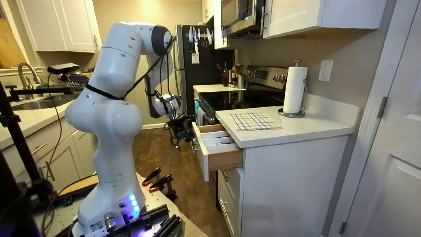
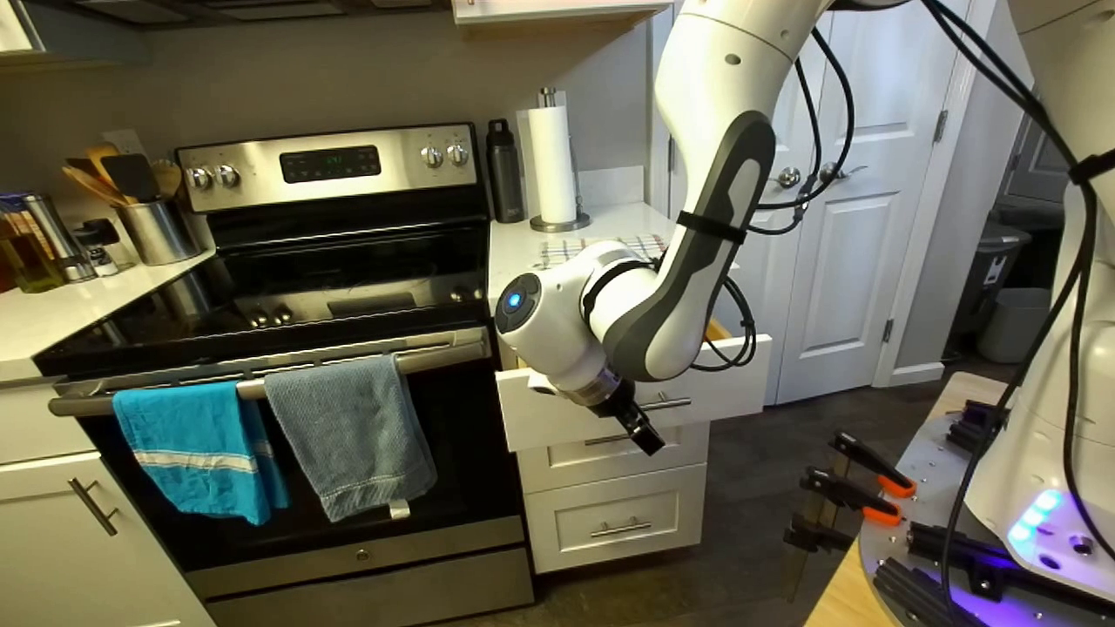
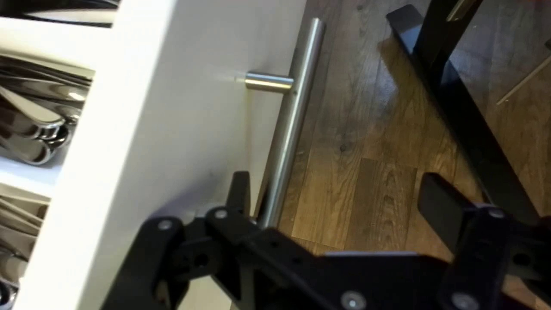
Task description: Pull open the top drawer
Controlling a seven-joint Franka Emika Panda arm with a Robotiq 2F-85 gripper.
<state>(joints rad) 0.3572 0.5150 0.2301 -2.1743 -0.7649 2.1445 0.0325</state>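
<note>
The top drawer is pulled out from under the counter; its white front (image 1: 204,163) shows in an exterior view, and cutlery lies in trays behind it. The front also shows in an exterior view (image 2: 727,383) and in the wrist view (image 3: 193,107). Its metal bar handle (image 3: 297,107) runs between the fingers of my gripper (image 3: 335,193). The gripper is open. One finger sits between the drawer front and the bar, close to the bar; the other finger is well away, over the floor. The gripper also shows at the drawer front in both exterior views (image 1: 185,141) (image 2: 643,434).
Deeper closed drawers (image 2: 614,522) lie below. The counter (image 1: 296,135) above holds a checked cloth (image 1: 255,121) and a paper towel roll (image 1: 294,90). The oven (image 2: 462,435) with hanging towels (image 2: 348,435) stands beside the cabinet. A black stand leg (image 3: 473,129) is on the floor.
</note>
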